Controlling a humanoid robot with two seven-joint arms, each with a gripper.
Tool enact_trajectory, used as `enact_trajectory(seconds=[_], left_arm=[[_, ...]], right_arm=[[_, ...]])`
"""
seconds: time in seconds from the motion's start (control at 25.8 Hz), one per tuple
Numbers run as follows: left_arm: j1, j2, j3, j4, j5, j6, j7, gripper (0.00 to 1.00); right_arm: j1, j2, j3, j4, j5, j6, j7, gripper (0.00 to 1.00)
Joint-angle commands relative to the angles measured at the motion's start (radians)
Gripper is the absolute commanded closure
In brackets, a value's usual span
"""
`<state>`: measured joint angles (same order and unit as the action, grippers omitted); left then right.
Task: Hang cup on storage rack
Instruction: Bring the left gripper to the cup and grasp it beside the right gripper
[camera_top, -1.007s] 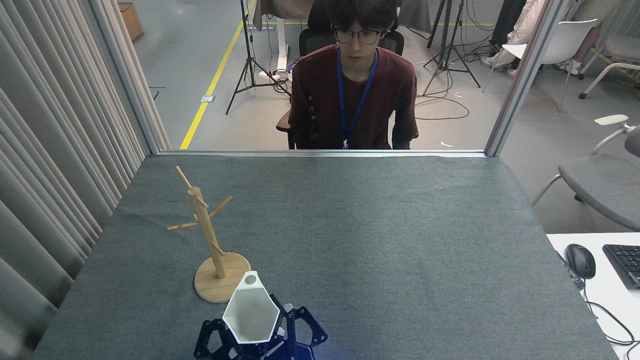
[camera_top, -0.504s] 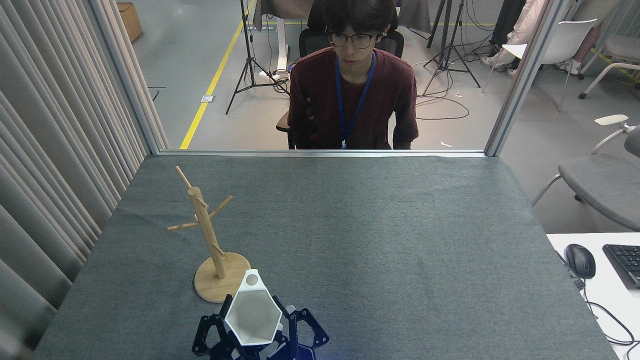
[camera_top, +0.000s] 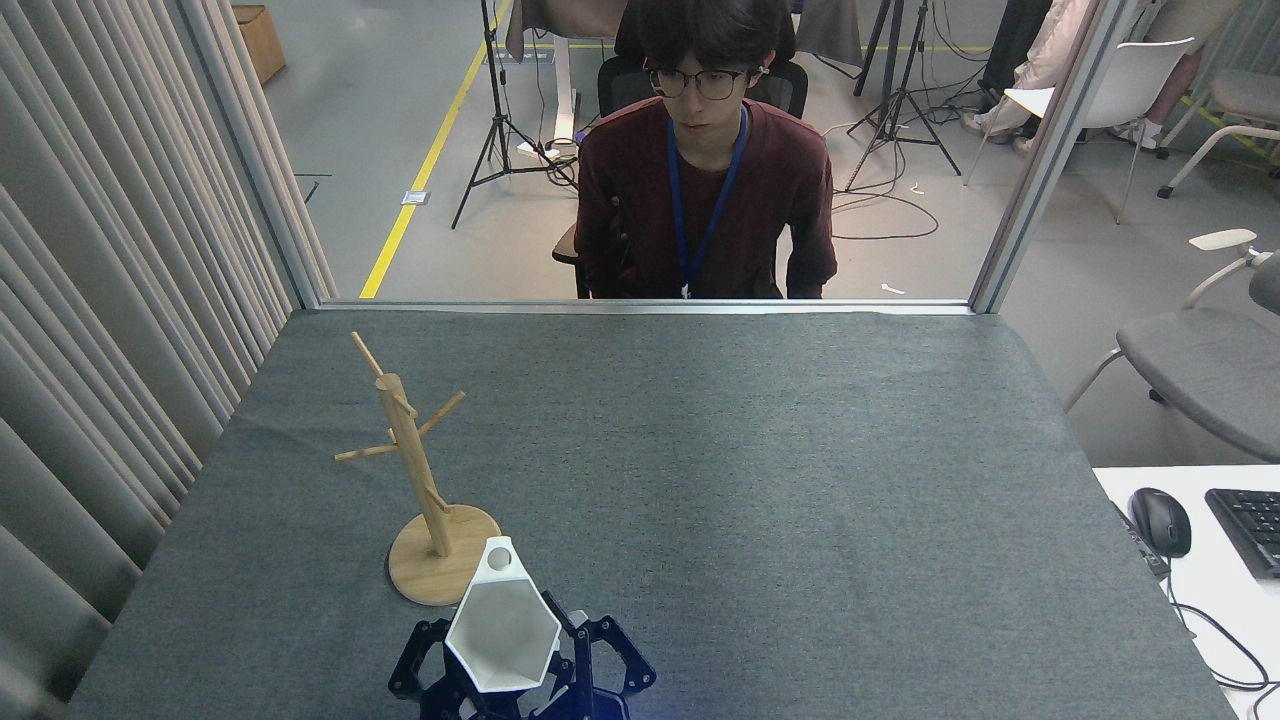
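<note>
The white faceted cup (camera_top: 500, 628) is held at the bottom centre of the head view, its hexagonal mouth facing up toward me and its small loop handle (camera_top: 497, 556) pointing away. My left gripper (camera_top: 518, 680), dark blue, is shut on the cup, with fingers showing on both sides of it. The storage rack (camera_top: 411, 450), a light wooden post with angled pegs on a round disc base (camera_top: 425, 575), stands just beyond and left of the cup. The handle overlaps the base's right edge in the view. My right gripper is in view too, at the cup.
The grey felt table (camera_top: 750, 500) stretches ahead and to the right. A person in a dark red shirt (camera_top: 705, 190) sits behind its far edge. Curtains (camera_top: 110, 300) line the left side. A white desk with a mouse (camera_top: 1160, 521) and a keyboard stands at the right.
The cup and my gripper have shifted very slightly left, and the cup's mouth has tilted a little. The rack has not moved. The person's head has moved.
</note>
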<state>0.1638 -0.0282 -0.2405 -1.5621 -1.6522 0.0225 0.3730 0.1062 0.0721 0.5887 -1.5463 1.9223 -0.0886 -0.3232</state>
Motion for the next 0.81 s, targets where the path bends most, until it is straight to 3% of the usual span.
enact_trajectory(seconds=[0.0, 0.23, 0.31, 0.35, 0.39, 0.77], left_arm=[[0.000, 0.005, 0.000, 0.010, -0.005, 0.000, 0.000, 0.58], [-0.001, 0.007, 0.000, 0.014, -0.009, 0.000, 0.000, 0.70], [-0.001, 0.007, 0.000, 0.014, -0.009, 0.000, 0.000, 0.71], [-0.001, 0.007, 0.000, 0.014, -0.009, 0.000, 0.000, 0.71], [-0.001, 0.007, 0.000, 0.014, -0.009, 0.000, 0.000, 0.71], [-0.001, 0.007, 0.000, 0.014, -0.014, 0.002, 0.000, 0.71]], right_arm=[[0.000, 0.000, -0.001, -0.002, 0.000, 0.000, -0.004, 0.37], [-0.002, 0.000, -0.001, -0.002, 0.000, 0.001, -0.004, 0.33], [-0.002, 0.002, -0.003, -0.002, -0.002, 0.006, -0.004, 0.19], [-0.003, 0.002, -0.003, -0.003, -0.002, 0.006, -0.004, 0.05], [-0.003, 0.002, -0.007, -0.003, -0.002, 0.006, -0.004, 0.02], [-0.010, 0.003, -0.006, -0.071, -0.005, 0.000, -0.030, 0.02]])
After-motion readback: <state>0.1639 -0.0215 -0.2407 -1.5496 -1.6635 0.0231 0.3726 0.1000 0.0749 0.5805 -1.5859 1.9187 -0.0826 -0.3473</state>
